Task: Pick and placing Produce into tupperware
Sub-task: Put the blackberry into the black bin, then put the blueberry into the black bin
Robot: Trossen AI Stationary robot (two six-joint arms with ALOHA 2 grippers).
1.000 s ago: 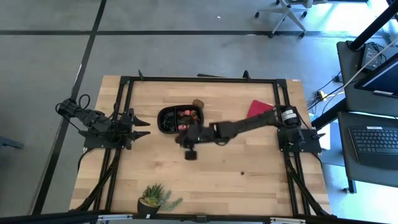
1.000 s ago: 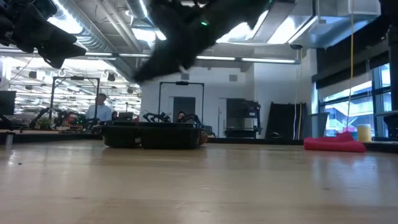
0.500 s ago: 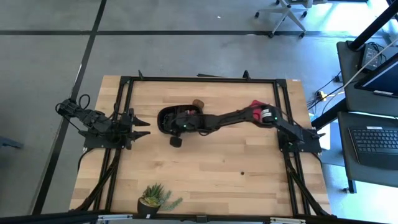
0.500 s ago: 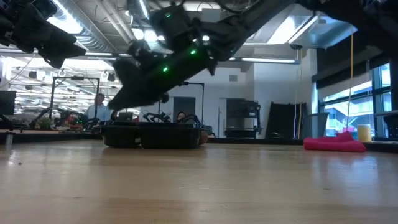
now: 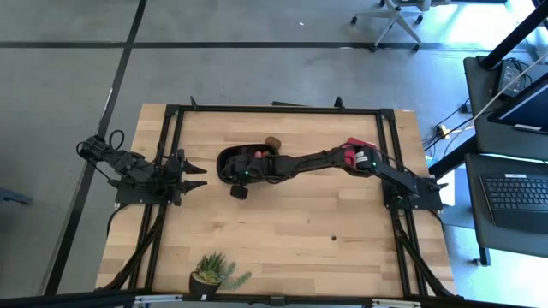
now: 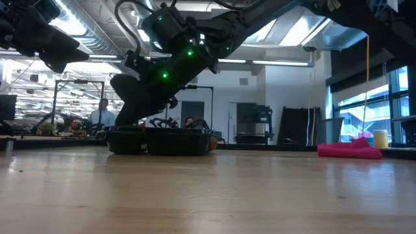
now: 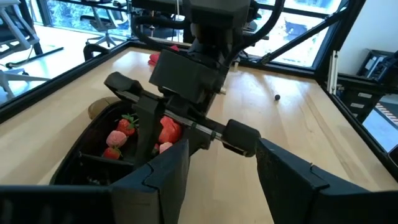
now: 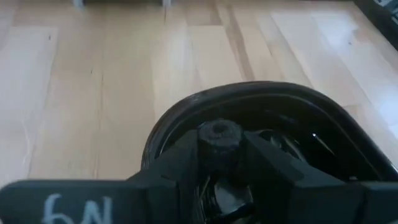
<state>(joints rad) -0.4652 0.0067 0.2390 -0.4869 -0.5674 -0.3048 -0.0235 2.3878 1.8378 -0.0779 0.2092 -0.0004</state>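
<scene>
The black tupperware [image 5: 257, 155] lies at the table's far middle, with red strawberries [image 7: 119, 132] in its compartments. My right gripper [image 8: 219, 148] reaches in from the table's right, slants down over the tray's left end [image 8: 186, 109] and is shut on a dark berry [image 8: 219, 138]. A brown round piece [image 5: 273, 143] rests on the table just beyond the tray's far rim. My left gripper [image 5: 199, 172] waits open at the table's left, pointing at the tray. My right gripper pinches the dark berry by its two sides [image 8: 203, 144] between its two fingers. The fingers come slanting down from the table's right. The berry sits between the fingertips, lifted clear above the inside of the tray's left end.
A flat red object [image 6: 350, 151] lies at the far right, partly under my right arm [image 5: 325, 161]. A green potted plant [image 5: 214, 273] stands at the near edge. Bare wood stretches between the tray and the plant.
My right gripper has swung from the tray's near side toward the table's left and far edge, and has come down over the tray's left end. It has carried the dark berry along. In the last half second it has hardly moved.
</scene>
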